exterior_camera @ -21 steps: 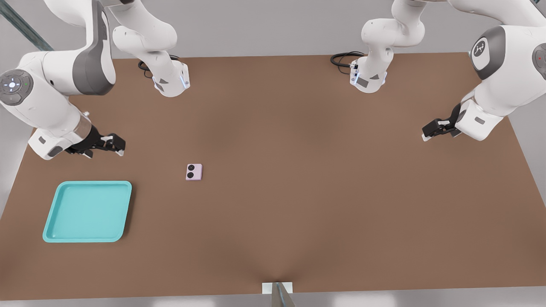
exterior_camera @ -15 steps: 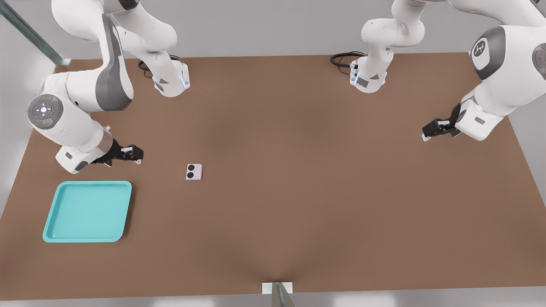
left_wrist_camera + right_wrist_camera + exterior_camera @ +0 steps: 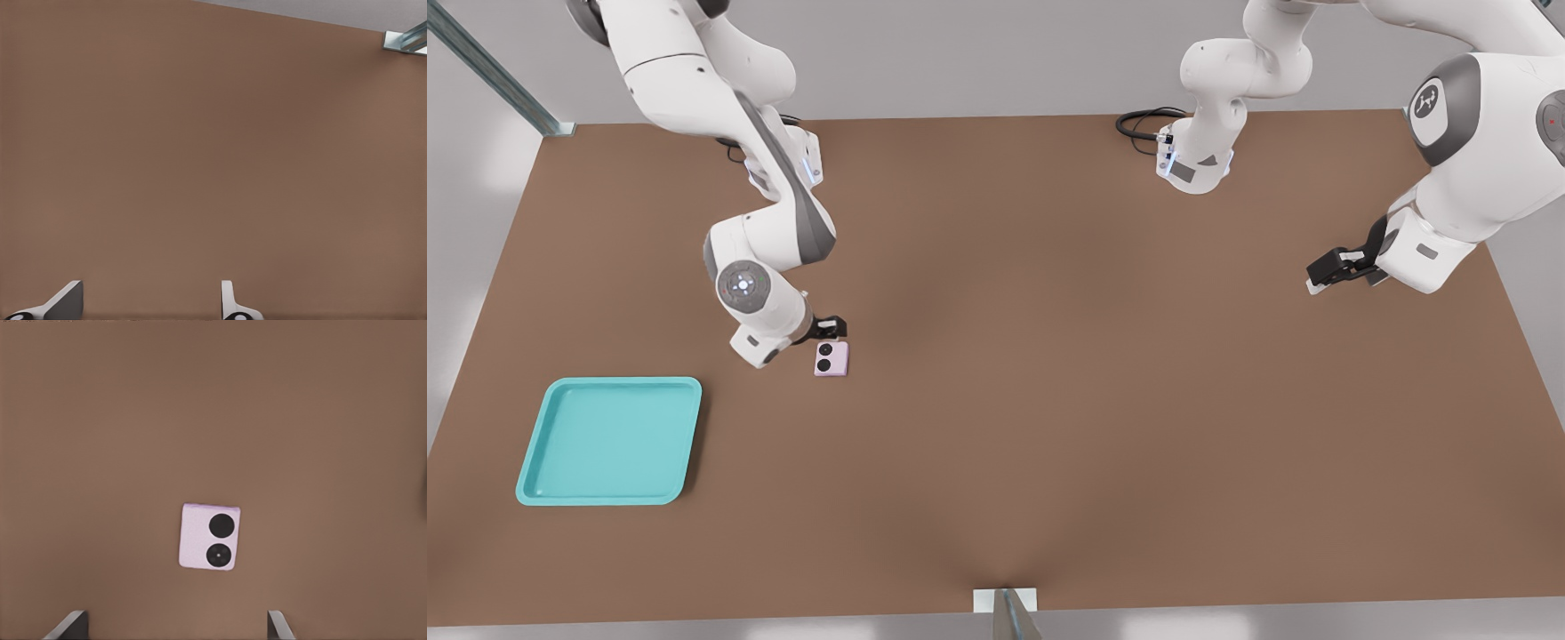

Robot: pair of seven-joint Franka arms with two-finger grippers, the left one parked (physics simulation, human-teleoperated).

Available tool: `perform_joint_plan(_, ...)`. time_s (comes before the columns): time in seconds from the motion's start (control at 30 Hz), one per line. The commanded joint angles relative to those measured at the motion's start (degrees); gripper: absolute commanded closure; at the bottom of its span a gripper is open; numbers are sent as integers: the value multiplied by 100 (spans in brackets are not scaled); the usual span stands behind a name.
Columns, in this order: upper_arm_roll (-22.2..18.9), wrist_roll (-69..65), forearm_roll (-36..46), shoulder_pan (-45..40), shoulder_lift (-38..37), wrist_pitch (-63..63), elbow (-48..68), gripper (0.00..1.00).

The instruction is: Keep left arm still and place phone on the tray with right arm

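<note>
A plain matte brown counter [image 3: 1094, 400] fills most of the front view, its surface unmarked and slightly darker toward the middle. Beyond its far edge, at 12 o'clock, rises a flat pale grey wall [image 3: 978, 53]. At about 10 o'clock a metal rail [image 3: 489, 76] runs diagonally down to the counter's far corner. At 6 o'clock a small white bracket [image 3: 1005, 600] sits on the near edge with a grey metal strut pointing out of it. A pale surround [image 3: 463, 267] borders the counter at 9 o'clock, with soft bright patches of diffuse light.
</note>
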Motion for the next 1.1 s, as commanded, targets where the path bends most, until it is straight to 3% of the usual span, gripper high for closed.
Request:
perform_joint_plan(0.0, 17, 1904, 5, -19, 62, 997, -72, 0)
perform_joint_plan(0.2, 122, 2142, 31, -19, 537, 1225, -64, 0)
perform_joint_plan(1.07, 192, 1729, 5, -309, 1073, 2166, -793, 0)
